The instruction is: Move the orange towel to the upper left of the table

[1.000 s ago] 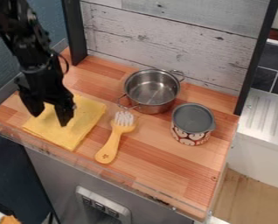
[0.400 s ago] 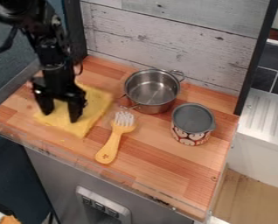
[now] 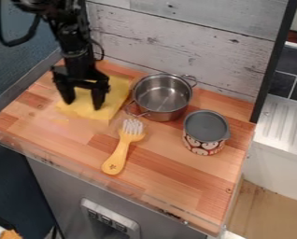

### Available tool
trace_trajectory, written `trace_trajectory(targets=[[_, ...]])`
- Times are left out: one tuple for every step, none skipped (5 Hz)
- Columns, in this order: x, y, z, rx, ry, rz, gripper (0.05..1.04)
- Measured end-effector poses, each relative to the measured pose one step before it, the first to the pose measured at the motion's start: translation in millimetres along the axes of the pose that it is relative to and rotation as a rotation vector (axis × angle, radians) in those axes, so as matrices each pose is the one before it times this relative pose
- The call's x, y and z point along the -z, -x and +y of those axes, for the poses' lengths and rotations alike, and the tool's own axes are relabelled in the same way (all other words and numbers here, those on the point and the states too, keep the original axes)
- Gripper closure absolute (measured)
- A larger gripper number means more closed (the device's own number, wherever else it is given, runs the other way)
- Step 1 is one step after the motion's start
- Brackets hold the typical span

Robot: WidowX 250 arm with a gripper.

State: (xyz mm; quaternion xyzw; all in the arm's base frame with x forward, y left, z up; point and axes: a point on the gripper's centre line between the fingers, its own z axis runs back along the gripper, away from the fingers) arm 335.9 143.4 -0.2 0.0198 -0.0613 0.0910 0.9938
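My hand (image 3: pixel 82 105) is at eleven o'clock on the striped wooden counter (image 3: pixel 176 177), fingers spread wide over the yellow towel (image 3: pixel 118 93), which lies there too. A clear rail (image 3: pixel 82 171) edges the six o'clock side. Whitewashed planks (image 3: pixel 176 28) rise at twelve, a dark blue wall (image 3: pixel 14 60) at nine, a white ribbed surface (image 3: pixel 285 119) at three.

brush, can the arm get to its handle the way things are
Probably yes: nothing lies over the brush, and the pot stands beyond its bristles. The hand, at the yellow towel, would have to come across first.
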Motion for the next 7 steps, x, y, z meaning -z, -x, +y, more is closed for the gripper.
trace_trajectory(targets=[[1.82, -14.93, -4.71, 0.0037, -0.0042, -0.0086, 0.084], [0.48, -8.22, 0.83, -0.0011, -0.003, -0.0057, 0.084], [-0.05, -6.76, 2.27, 0.0036, -0.0062, -0.0019, 0.084], [-7.09, -7.74, -1.65, 0.006, -0.0023, -0.0044, 0.084], [-3.8, 0.3, -1.88, 0.0112, 0.0109, 0.0135, 0.084], [-26.05, -7.05, 0.38, 0.0067, 0.0009, -0.0347, 0.084], [-6.24, 3.62, 0.02, 0.0052, -0.0002, 0.022, 0.084]])
